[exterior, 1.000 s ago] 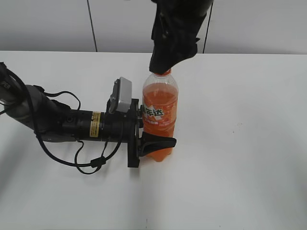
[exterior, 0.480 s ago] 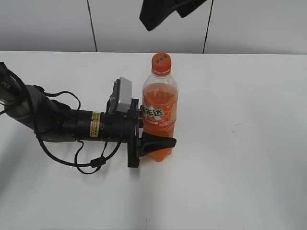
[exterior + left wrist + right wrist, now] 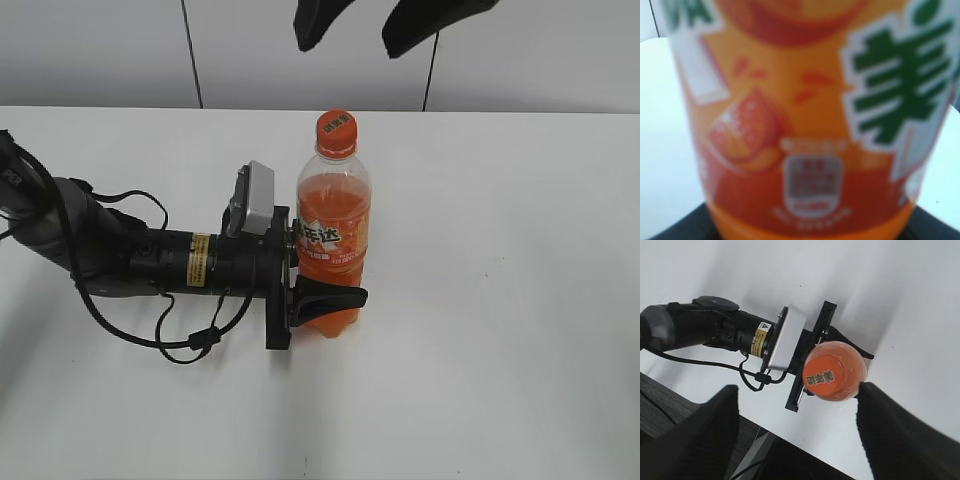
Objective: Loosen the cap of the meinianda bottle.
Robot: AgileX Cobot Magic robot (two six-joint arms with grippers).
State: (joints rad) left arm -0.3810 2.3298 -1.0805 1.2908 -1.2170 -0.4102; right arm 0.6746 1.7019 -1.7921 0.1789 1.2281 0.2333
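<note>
Nearest you, the left arm lies low across the white desk (image 3: pixel 500 350), reaching in from the left edge toward the middle. Its end effector (image 3: pixel 305 262) is clenched around the lower body of the bottle (image 3: pixel 333 240), one black finger (image 3: pixel 330 296) curling across the front just below the label. In the left wrist view you see the label (image 3: pixel 805 115) filling the picture, blurred, with a dark finger at each bottom corner. The bottle stands upright near the middle of the desk, toward the far edge, and the cap (image 3: pixel 337 127) sits on its neck with nothing touching it. Farther back and higher, your right end effector (image 3: pixel 385 22) hangs well above the cap, released, its two dark fingers spread wide. From the right wrist view the cap (image 3: pixel 834 371) lies between the fingers (image 3: pixel 892 432) but apart from both.
</note>
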